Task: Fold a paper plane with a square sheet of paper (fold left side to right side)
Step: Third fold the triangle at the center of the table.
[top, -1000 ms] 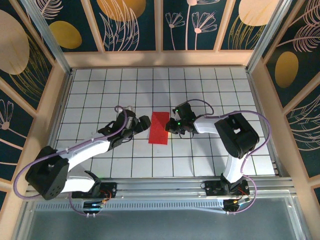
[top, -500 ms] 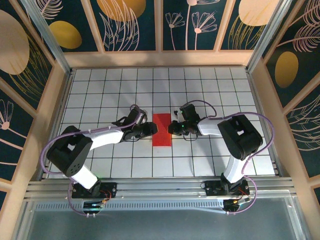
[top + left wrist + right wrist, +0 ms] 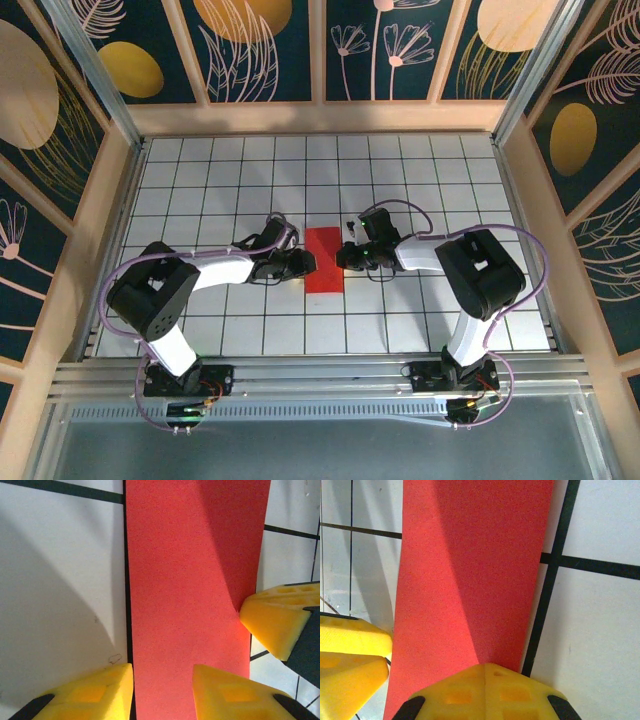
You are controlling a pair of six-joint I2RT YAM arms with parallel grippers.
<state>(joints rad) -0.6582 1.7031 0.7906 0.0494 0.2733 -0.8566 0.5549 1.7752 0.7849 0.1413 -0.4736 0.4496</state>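
Red sheet of paper (image 3: 323, 260): lay flat near the middle of the white gridded desk (image 3: 420, 170), between the two claws. It showed as a narrow rectangle, longer front to back than across, not a square.
Paper up close: in the left wrist view the red sheet of paper (image 3: 190, 580) ran as a flat band up the frame, its left edge lying along a black grid line. In the right wrist view the sheet (image 3: 475, 565) was shadowed down one side.
Left claw (image 3: 303, 262): sat at the paper's left edge, low over the desk. In its own camera the left claw (image 3: 162, 672) was partly open, with a clear gap between its yellow fingers. One finger (image 3: 100, 692) was over the white tile just beside the paper, and the other (image 3: 235, 695) was over the paper itself. The sheet lay flat in the gap and was not pinched.
Right claw (image 3: 343, 257): sat at the paper's right edge, facing the left claw across the sheet. In its own camera the right claw (image 3: 485, 677) had its fingers fully together, the joined yellow tip touching the near edge of the paper. Whether any paper was caught between the pads could not be told.
Claws across views: the right claw's yellow tip (image 3: 275, 620) met the paper's right edge in the left wrist view. The left claw's fingers (image 3: 350, 640) showed just beside the paper's far edge in the right wrist view.
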